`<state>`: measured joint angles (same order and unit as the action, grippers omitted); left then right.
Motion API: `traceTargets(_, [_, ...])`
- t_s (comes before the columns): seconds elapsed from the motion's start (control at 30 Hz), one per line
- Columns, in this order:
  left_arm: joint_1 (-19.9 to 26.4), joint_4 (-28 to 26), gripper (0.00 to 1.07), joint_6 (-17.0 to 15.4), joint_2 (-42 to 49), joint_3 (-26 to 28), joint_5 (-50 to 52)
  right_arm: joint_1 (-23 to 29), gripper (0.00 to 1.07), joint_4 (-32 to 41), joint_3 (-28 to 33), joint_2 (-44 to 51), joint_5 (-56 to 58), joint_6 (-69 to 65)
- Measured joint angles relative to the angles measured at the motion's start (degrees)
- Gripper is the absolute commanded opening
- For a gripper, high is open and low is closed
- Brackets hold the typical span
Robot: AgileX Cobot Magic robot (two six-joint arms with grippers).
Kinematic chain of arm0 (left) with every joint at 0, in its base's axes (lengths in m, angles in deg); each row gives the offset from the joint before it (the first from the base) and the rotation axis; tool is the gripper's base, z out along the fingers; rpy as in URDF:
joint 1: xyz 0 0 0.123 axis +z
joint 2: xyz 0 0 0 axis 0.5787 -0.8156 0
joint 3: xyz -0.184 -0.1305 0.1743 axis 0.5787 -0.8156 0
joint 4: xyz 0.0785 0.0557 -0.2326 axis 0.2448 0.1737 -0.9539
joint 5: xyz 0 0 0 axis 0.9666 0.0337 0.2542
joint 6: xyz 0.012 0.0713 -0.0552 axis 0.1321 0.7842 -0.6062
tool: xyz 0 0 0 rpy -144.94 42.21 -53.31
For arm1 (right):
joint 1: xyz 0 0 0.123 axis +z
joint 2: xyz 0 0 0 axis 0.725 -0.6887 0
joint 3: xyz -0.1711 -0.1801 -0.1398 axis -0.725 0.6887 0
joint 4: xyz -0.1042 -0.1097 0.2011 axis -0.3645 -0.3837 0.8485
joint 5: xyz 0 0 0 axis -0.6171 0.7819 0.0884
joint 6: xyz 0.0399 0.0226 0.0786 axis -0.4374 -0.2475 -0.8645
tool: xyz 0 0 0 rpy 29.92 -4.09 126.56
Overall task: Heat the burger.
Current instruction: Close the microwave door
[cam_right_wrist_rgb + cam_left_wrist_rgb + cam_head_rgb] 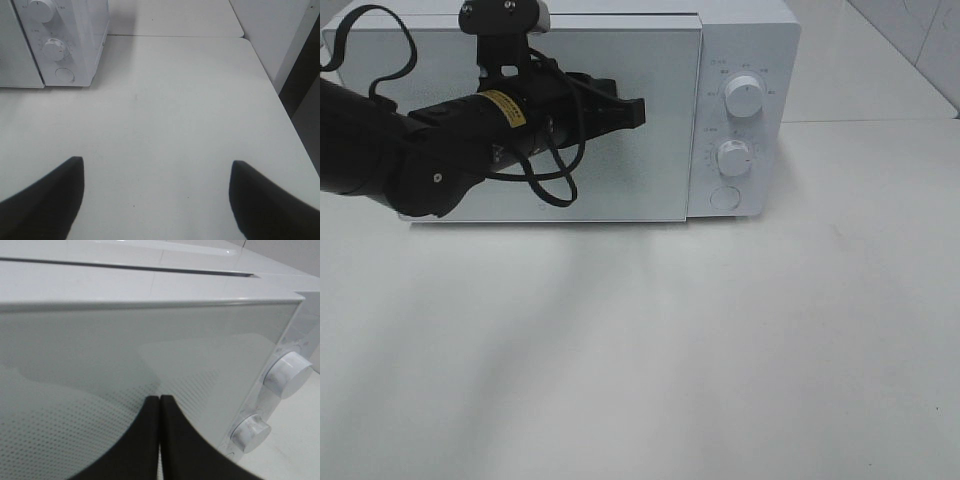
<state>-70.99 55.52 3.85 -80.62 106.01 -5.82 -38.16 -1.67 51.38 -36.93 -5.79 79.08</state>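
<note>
We see the microwave door nearly closed and no burger in view — likely inside, a knob probably left to turn. Left gripper pinched together, empty; right gripper spread wide, empty.

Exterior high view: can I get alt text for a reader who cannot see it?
The left gripper, shut, hangs in front of the nearly closed door of a white microwave standing on a white table. The burger is not in view.
</note>
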Motion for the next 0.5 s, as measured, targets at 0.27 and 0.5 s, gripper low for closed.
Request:
traceTargets(0.27, [-0.8,-0.2,0.00,2.0,-2.6,5.1,-2.9,0.0,0.75,0.1,0.0,0.0,0.0,0.0])
traceTargets(0.5, [-1.3,-1.8,0.00,3.2,-2.6,5.6,-5.6,0.0,0.75,0.1,0.0,0.0,0.0,0.0])
